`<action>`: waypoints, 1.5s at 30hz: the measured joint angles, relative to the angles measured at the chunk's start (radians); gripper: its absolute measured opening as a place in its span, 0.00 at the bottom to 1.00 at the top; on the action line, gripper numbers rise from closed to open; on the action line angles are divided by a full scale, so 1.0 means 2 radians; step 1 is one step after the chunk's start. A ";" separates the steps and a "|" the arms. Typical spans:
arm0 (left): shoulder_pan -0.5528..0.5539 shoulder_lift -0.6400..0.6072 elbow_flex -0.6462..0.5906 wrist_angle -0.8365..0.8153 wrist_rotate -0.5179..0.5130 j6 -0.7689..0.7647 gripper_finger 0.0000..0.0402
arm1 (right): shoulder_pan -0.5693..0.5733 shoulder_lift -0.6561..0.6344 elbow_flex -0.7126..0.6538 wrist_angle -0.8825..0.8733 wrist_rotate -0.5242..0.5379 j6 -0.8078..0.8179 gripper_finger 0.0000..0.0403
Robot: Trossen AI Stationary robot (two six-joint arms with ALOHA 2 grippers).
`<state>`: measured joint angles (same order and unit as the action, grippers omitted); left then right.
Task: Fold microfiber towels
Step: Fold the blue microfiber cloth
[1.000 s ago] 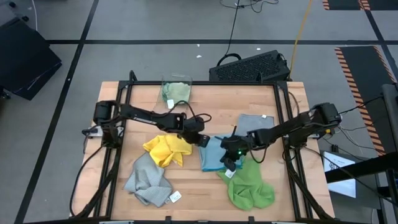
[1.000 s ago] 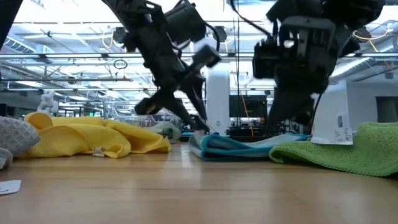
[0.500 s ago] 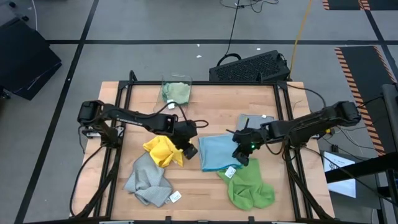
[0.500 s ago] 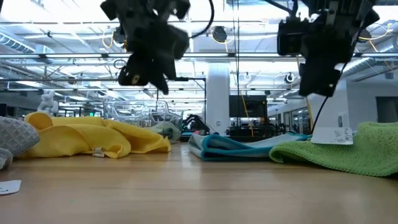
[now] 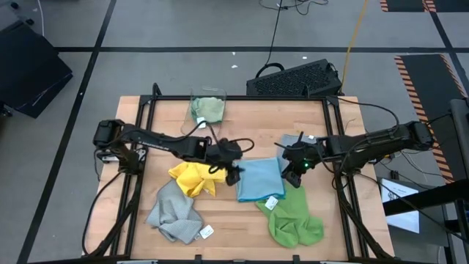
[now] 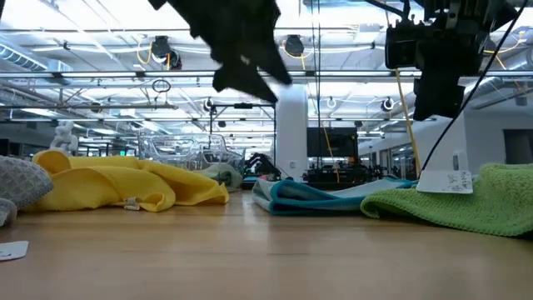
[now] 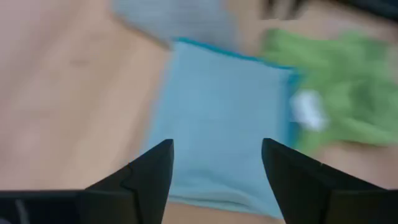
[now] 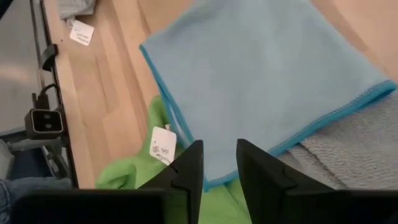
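The blue towel [image 5: 260, 178] lies flat mid-table, one fold judged done, nothing held. At its left edge the left gripper [image 5: 235, 174] is spread wide; at its near right corner the right gripper [image 5: 297, 166] is parted narrowly. Next, regrasping is called for

table: wooden table [image 5: 242, 125]
middle: blue towel [image 5: 259, 178], flat
9 o'clock: yellow towel [image 5: 192, 178]
7 o'clock: grey towel [image 5: 174, 213]
5 o'clock: green towel [image 5: 294, 217]
3 o'clock: second grey towel [image 5: 293, 141]
12 o'clock: clear bin [image 5: 207, 107]
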<state>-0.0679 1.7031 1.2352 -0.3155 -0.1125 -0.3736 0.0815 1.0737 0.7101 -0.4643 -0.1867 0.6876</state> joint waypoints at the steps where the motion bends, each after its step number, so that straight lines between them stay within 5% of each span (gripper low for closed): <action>1: 0.008 0.008 0.000 0.001 -0.006 0.006 0.62 | -0.002 0.000 0.000 0.001 0.000 0.000 0.23; 19: 0.088 0.108 0.000 -0.011 0.080 0.122 0.61 | -0.023 0.003 -0.004 0.019 0.000 -0.061 0.23; 26: 0.090 0.130 0.000 -0.012 0.127 0.143 0.49 | -0.083 0.024 -0.019 0.044 -0.001 -0.076 0.30; 35: 0.089 0.130 0.000 -0.043 0.126 0.125 0.43 | -0.111 0.029 -0.019 0.080 -0.001 -0.101 0.33; 45: 0.082 0.142 0.000 -0.049 0.127 0.179 0.22 | -0.174 0.134 -0.019 0.143 -0.046 -0.202 0.42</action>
<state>0.0963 1.9871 1.2354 -0.4131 0.1425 -0.0162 -0.2670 1.3414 0.6731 -0.1776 -0.2788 0.2828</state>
